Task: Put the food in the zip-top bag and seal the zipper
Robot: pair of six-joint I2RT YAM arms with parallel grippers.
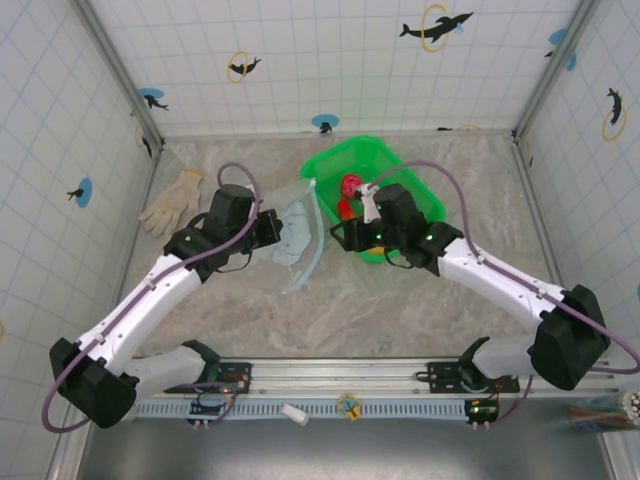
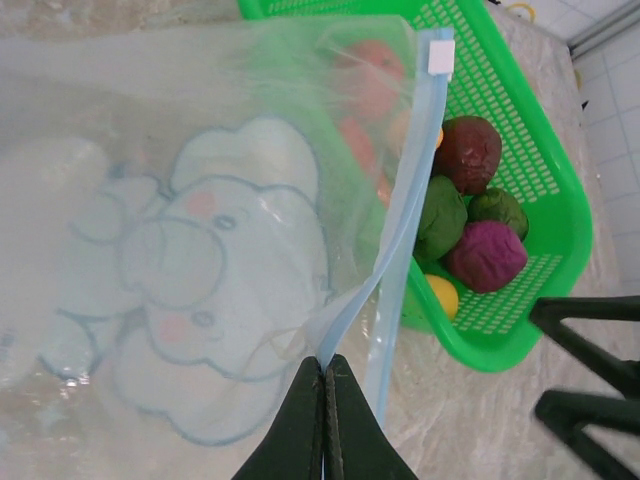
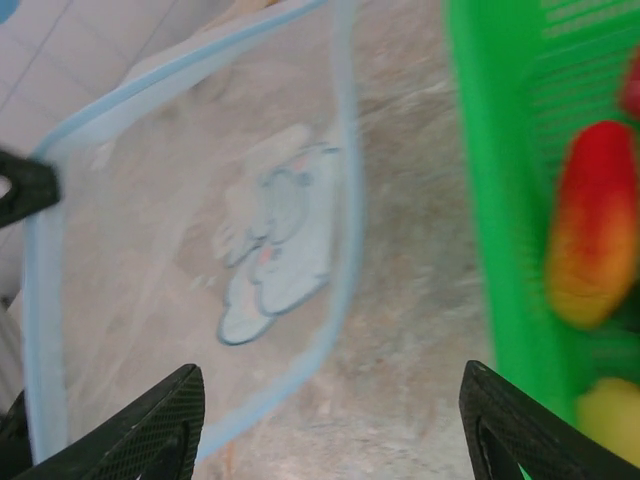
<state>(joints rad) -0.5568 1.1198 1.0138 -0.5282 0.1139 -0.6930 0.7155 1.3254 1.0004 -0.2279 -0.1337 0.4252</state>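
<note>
The left end effector (image 2: pixel 323 368) is pressing its fingers together on the zipper (image 2: pixel 400 230), pinching the light-blue strip where it is folding over at the mouth of the zip-top bag (image 2: pixel 200 260). The right end effector (image 3: pixel 330 385) is hovering with its fingers apart and nothing between them, above the gap between bag and basket.

The bag is looking thin, light and floppy, probably slick, and its film is sagging wherever it is not being held. The strip is the stiffest part, so I am judging it the best place to grip. A second hold on the opposite lip would be needed to spread the mouth. A white slider tab (image 2: pixel 441 55) is sitting at one end of the strip and is likely the place to pull when sealing.

Just beyond the bag's mouth the green mesh basket (image 2: pixel 560 200) is holding the food: a maroon piece (image 2: pixel 468 152), green pieces (image 2: pixel 440 215), a purple one (image 2: pixel 485 255) and a red-and-yellow one (image 3: pixel 590 220). They are looking small, rounded and light, likely to be rolling off the fingers unless taken across the middle.

The worktop (image 1: pixel 330 310) is showing a flat, marbled beige surface. A white glove (image 1: pixel 172 203) is lying far left, well apart from the bag. White tiled walls (image 1: pixel 300 40) with dolphin stickers are enclosing the space.
</note>
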